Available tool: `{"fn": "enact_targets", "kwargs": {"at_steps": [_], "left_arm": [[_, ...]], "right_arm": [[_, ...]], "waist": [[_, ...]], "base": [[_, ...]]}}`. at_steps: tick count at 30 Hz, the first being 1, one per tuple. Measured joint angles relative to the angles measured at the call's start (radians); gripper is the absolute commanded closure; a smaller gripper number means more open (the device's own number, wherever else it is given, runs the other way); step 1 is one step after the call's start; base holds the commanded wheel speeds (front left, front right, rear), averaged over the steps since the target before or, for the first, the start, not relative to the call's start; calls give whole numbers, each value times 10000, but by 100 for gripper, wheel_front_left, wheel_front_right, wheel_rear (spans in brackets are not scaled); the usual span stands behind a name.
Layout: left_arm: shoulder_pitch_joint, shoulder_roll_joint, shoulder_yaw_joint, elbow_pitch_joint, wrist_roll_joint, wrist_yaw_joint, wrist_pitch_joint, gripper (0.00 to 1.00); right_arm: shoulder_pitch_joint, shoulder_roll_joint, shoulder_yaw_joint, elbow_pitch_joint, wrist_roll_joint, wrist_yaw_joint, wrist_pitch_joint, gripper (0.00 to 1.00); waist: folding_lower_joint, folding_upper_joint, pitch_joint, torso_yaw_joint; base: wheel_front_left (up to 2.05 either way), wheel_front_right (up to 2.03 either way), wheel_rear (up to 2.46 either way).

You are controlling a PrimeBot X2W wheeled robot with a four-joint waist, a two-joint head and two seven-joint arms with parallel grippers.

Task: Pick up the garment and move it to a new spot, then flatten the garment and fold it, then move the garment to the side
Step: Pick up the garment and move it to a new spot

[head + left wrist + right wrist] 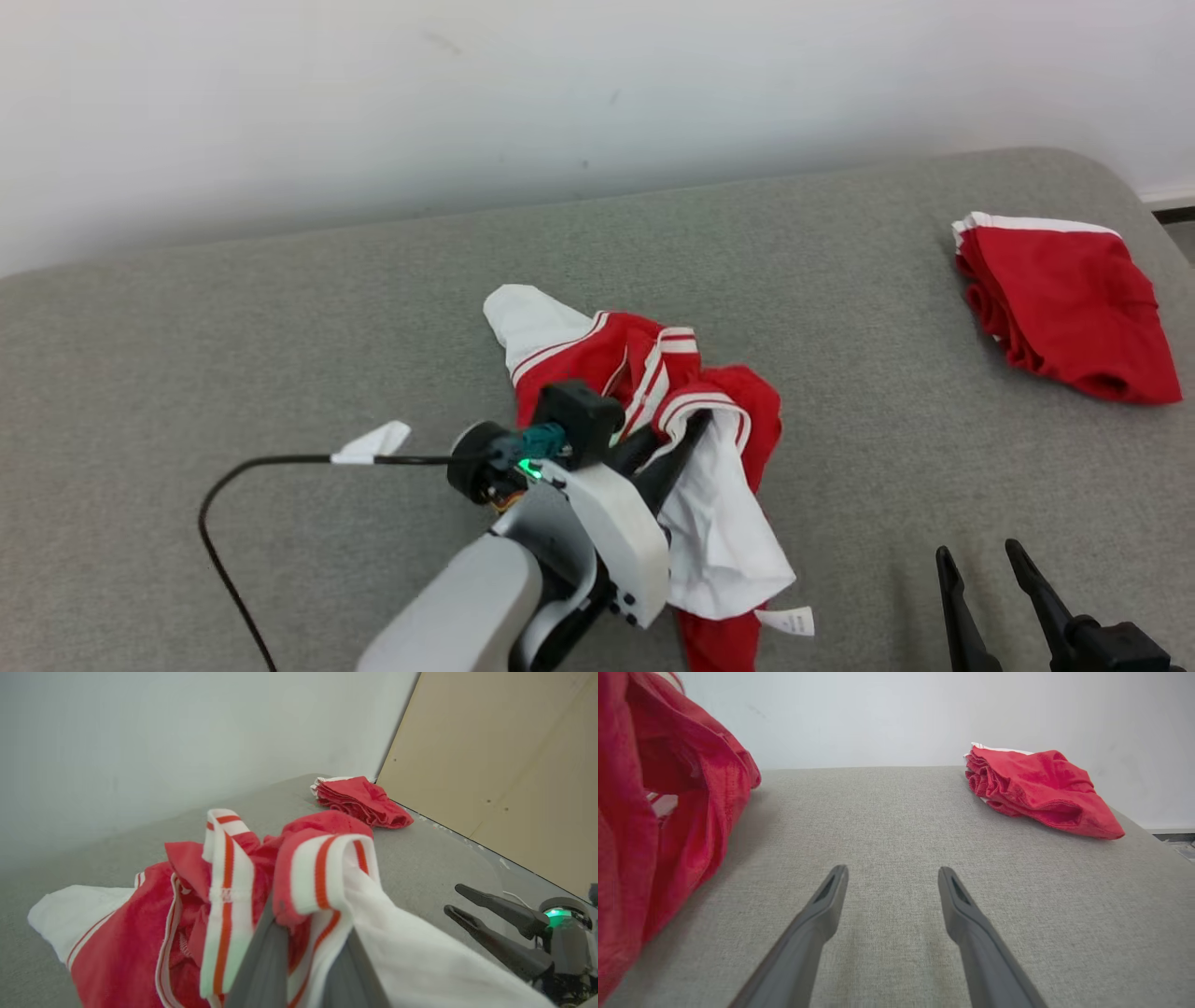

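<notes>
Grey upholstered surface (pixel 280 355), centre: your left gripper (pixel 677 439) is clamped on the striped band of the crumpled red-and-white garment (pixel 644 350). The garment's long axis runs toward you and it seems partly lifted. Your right gripper (pixel 990 569), fingers spread and empty, sits well to the garment's right.

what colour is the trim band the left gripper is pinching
White with red stripes; the garment's trim band shows best in the left wrist view.
</notes>
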Motion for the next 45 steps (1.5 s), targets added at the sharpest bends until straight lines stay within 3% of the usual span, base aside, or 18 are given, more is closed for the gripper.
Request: {"fn": "enact_targets", "kwargs": {"at_steps": [4, 6, 7, 8, 9, 16, 25, 31, 35, 38, 45], "left_arm": [[27, -360, -456, 1214, 54, -56, -581, 99], [3, -483, -725, 1730, 109, -92, -974, 71], [-4, -537, -809, 1985, 109, -125, -1183, 50], [-6, -589, -874, 2213, 4, -174, -1373, 9], [-24, -612, -1005, 2424, -15, -176, -1534, 0], [-65, -654, -1695, 2612, -830, 71, -2552, 0], [1060, -571, -1448, 1912, -1246, 1162, -3553, 0], [2424, -2, -648, 1149, -1147, 1969, -3747, 0], [3313, 286, 96, 403, -531, 2485, -3777, 0], [4079, 326, 759, -169, -163, 2642, -3781, 0], [5751, 372, 2399, -905, 721, 2500, -3785, 0]], "right_arm": [[-31, 31, 42, 40, 40, 0, 2, 0], [-65, 36, 75, 61, 42, 0, 0, 0], [-77, 36, 84, 69, 42, 0, 0, 0], [-88, 38, 92, 79, 42, 0, 0, 0], [-105, 42, 94, 92, 42, 0, 2, 0], [-124, 36, 58, 184, 42, 0, 2, 0], [226, -31, -236, 134, 40, 0, 2, 0], [572, -134, -485, 56, 38, 0, 2, 0], [779, -186, -702, -50, 36, 0, 2, 0], [904, -211, -826, -111, -27, 0, 0, 0], [1099, -261, -984, -244, -205, 0, 2, 0]], "waist": [[0, 0, 127, -239], [0, 0, 165, -325], [0, 0, 181, -351], [0, 0, 195, -368], [1, 0, 200, -381], [1, 0, 77, -347], [0, 0, -454, -70], [0, 0, -907, 173], [0, 0, -1070, 411], [0, 0, -1154, 569], [0, 0, -1318, 848]], "base": [[0, 0, 0], [0, 0, 0], [0, 0, 0], [0, 0, 0], [0, 0, 0], [0, 0, 0], [0, 0, 0], [0, 0, 0], [0, 0, 0], [0, 0, 0], [0, 0, 0]]}}
